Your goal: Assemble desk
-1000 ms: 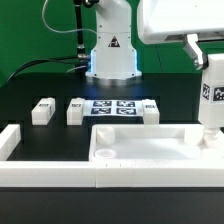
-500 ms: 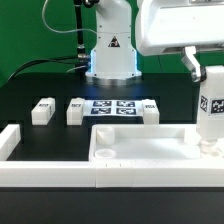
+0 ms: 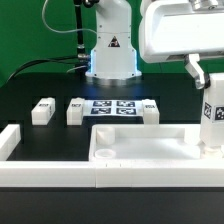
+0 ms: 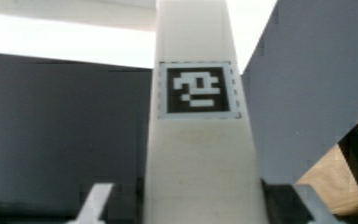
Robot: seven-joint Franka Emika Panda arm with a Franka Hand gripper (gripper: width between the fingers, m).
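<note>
Across the black table (image 3: 40, 130) the clutter sits mostly toward the back. The robot base (image 3: 110, 55) stands at the far middle, and in front of it the marker board (image 3: 113, 107) lies flat. A middle loose post (image 3: 76, 110) lies against the board's end on the exterior view's left, and a right loose post (image 3: 149, 110) lies against its other end. A far-left loose post (image 3: 42, 110) lies on its own a little further to that view's left. All three are on their sides. Along the near edge runs the long low rail (image 3: 45, 172), its L-shaped end turned up at the exterior view's left. The desk panel (image 3: 150, 150) lies flat just behind the rail, rim upward, with its long side running across the view. The marker board and loose posts lie between it and the arm's base. At the exterior view's right the gripper (image 4: 185, 205) is closed on the held leg post (image 3: 213, 115). In the wrist view one of the fingers (image 4: 98, 205) presses against each side of the post. The post stands upright, long axis vertical, tag facing the exterior camera. Its lower end is at the panel's right-hand end, though I cannot tell whether the two touch.
</note>
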